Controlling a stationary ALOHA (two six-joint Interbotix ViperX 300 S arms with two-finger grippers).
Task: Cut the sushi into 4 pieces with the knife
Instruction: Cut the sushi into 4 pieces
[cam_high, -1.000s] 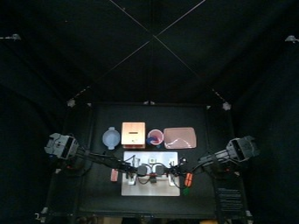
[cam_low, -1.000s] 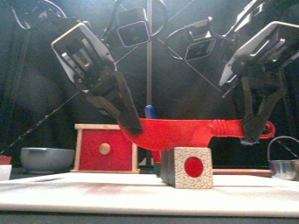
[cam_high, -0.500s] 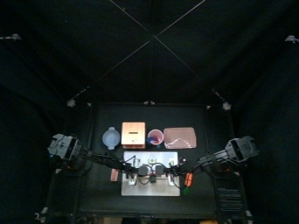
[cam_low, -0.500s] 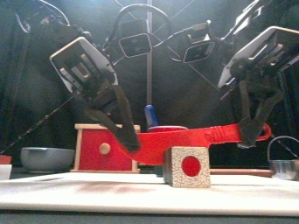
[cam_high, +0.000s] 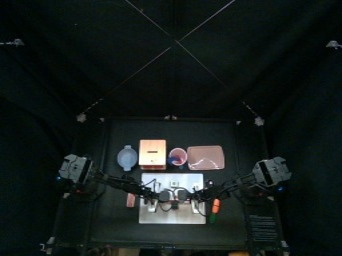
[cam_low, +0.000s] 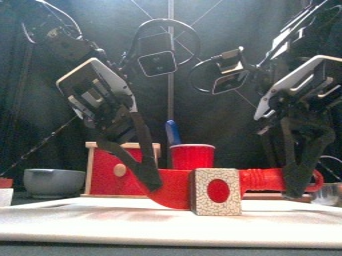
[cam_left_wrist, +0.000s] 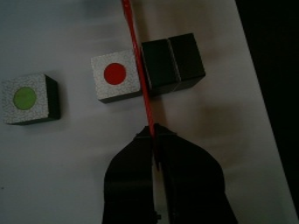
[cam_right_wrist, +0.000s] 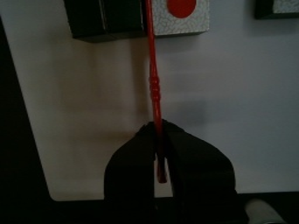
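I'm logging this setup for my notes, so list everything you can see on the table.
Cutting board: one, white, front middle.
Sushi: three chunks on board: green-centred piece, red-centred piece, dark block.
Red knife: one, across the board, beside the red-centred piece.
Wooden box: one, pale, red front, behind board.
Red cup: one, beside box, holding blue knife.
Bowl: one, blue-grey, back left.
Pink tray: one, back right.
Left end effector, right end effector: both shut on red knife.
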